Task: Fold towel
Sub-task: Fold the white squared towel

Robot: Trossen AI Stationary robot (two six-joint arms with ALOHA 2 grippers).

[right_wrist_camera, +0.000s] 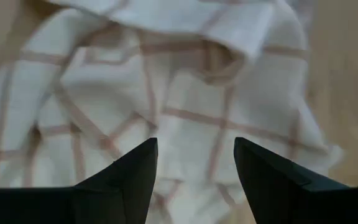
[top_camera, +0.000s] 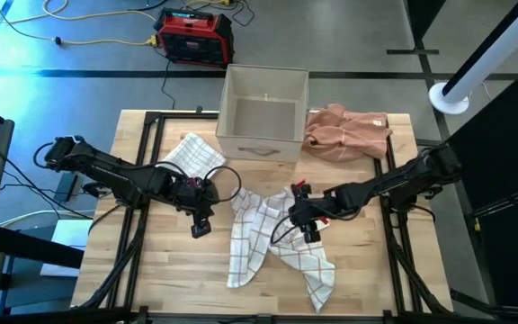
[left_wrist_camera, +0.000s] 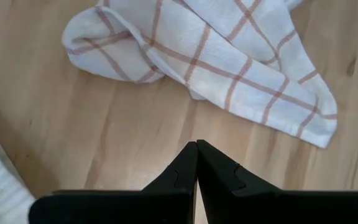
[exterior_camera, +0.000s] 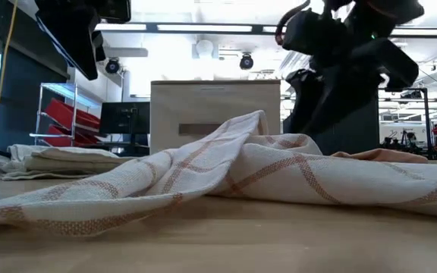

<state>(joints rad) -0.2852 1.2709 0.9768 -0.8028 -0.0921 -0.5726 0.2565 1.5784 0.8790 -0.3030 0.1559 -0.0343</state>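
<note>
White cloth w/ tan checks, the towel [top_camera: 272,243] lies crumpled in a rough V on the wood bench [top_camera: 151,279], centre-front, in front of the beige box [top_camera: 261,112]. Right hand [top_camera: 306,225] hovers directly over the towel's upper middle, fingers [right_wrist_camera: 129,180] spread wide apart, holding nothing; left hand [top_camera: 200,221] sits just beside the towel's left edge over bare bench, fingers [left_wrist_camera: 179,177] pressed together, empty. A 2nd folded white cloth [top_camera: 192,155] lies behind the left hand, and a pinkish cloth [top_camera: 349,130] beside the box.
</note>
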